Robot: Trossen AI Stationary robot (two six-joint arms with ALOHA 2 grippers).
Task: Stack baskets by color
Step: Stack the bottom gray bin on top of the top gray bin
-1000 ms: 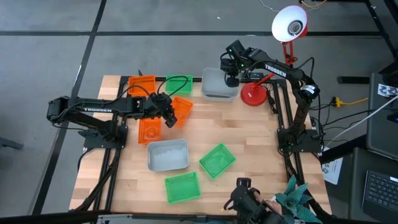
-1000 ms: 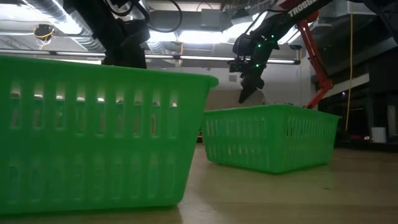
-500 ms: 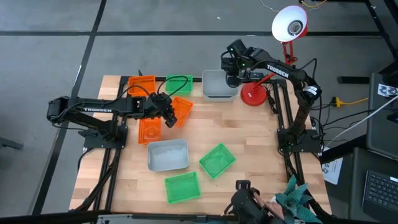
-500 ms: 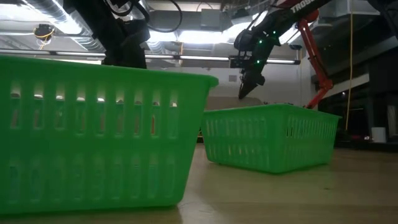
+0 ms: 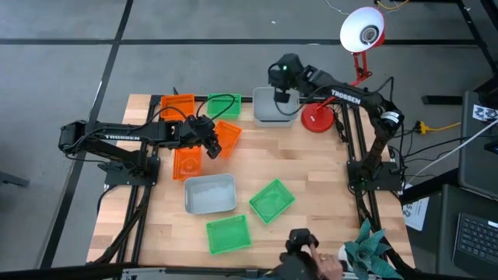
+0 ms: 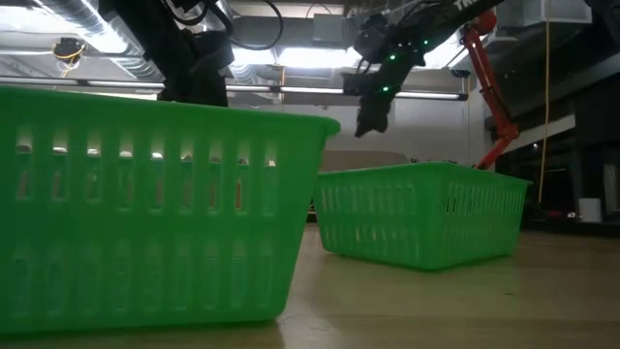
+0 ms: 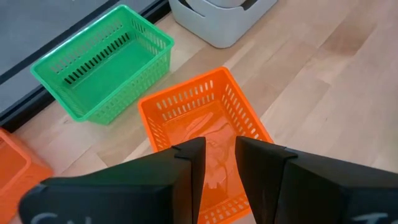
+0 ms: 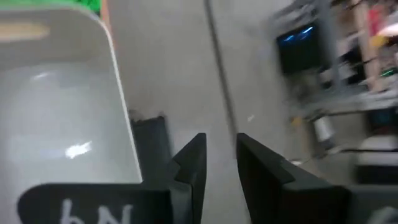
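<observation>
My left gripper [image 5: 212,144] hovers part open above an orange basket [image 5: 226,138] left of the table's middle. Two more orange baskets [image 5: 177,106] [image 5: 187,162] rest on their bottoms nearby. One green basket [image 5: 224,106] stands at the far edge and two others [image 5: 271,200] [image 5: 228,233] stand near the front. Grey-white baskets stand nested [image 5: 274,109] at the far edge, and another [image 5: 209,193] sits mid-table. My right gripper [image 5: 282,95] hovers open above the nested grey ones, touching nothing. My left gripper holds nothing; the orange basket shows below in the narrow gap between its fingers [image 7: 186,165]. The fingers slant down from the table's left above the basket. The basket sits askew on the table.
A lamp with a red base [image 5: 317,119] stands just right of the nested grey baskets. A person's hand [image 5: 327,263] shows at the near edge. In the low view the two near green baskets [image 6: 145,204] [image 6: 421,208] block most of the table behind them.
My right gripper has risen from the nested grey baskets, drifted toward the table's left and tipped from pointing steeply down toward level. The grey baskets stay at the far edge.
</observation>
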